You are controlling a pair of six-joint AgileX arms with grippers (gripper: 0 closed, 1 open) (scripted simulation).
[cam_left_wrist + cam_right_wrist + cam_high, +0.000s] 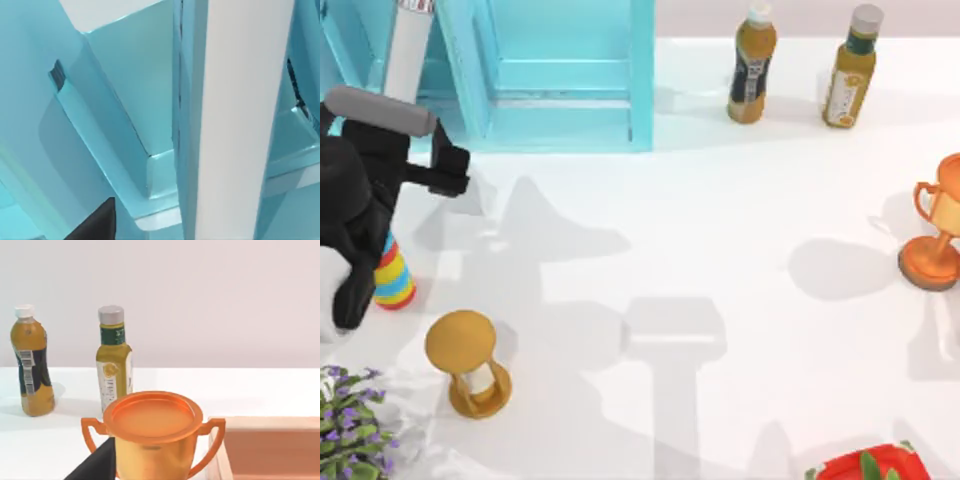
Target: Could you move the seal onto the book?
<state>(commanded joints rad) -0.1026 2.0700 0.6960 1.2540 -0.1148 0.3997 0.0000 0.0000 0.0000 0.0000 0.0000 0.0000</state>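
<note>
Hovering at the far left, the left gripper faces the light-blue open shelf unit; whether it is spread or pressed together cannot be told. Far right, the right gripper, equally unreadable, sits near the orange metallic trophy cup. Where the seal and the book lie cannot be told, so neither arm can be judged nearer.

Bright, even light; soft grey shadows across white table. Left wrist view blurred close-up; no glare.
</note>
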